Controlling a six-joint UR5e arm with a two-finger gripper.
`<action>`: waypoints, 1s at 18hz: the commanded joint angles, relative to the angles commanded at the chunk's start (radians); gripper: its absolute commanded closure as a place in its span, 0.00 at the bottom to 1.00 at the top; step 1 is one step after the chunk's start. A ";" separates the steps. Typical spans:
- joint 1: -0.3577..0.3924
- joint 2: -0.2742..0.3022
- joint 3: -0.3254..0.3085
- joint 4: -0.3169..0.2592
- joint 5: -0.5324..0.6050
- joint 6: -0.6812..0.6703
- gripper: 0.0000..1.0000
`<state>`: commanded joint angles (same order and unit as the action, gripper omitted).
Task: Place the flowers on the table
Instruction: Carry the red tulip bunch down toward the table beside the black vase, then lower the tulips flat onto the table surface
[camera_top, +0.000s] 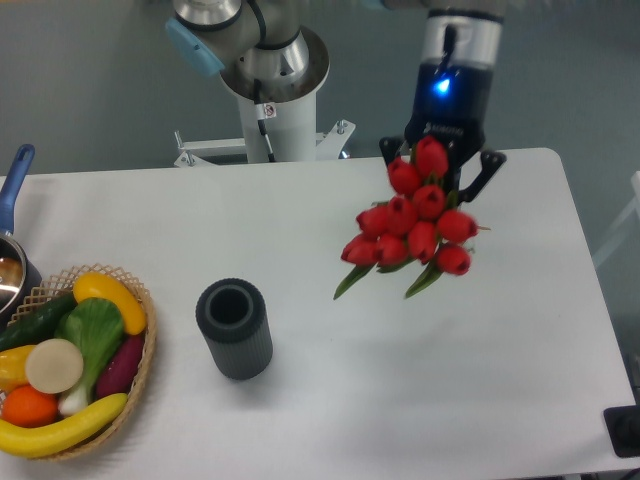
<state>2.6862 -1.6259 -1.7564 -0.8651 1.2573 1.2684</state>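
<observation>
Evidently the flowers (415, 225) hang in the air over the right rear part of the table (330, 400), heads toward the camera, with the gripper (445, 165) pinching the bunch somewhere behind the blooms. They look light and floppy, easily crushed at the heads, so the bundled stems seem the safest hold. Stems and fingertips are hidden by the blooms, so the exact grip point cannot be made out

Dark ribbed cylinder (235, 328), upright, open-topped; wicker basket (148, 345) of fruit and vegetables at left edge, including banana (60, 430), orange (28, 405); blue-handled pot (14, 255) behind basket
</observation>
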 joint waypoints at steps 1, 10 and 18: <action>-0.015 -0.008 -0.002 -0.006 0.046 0.014 0.66; -0.091 -0.164 -0.005 -0.006 0.335 0.108 0.66; -0.131 -0.333 0.002 0.001 0.341 0.106 0.66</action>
<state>2.5556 -1.9588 -1.7549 -0.8636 1.5984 1.3744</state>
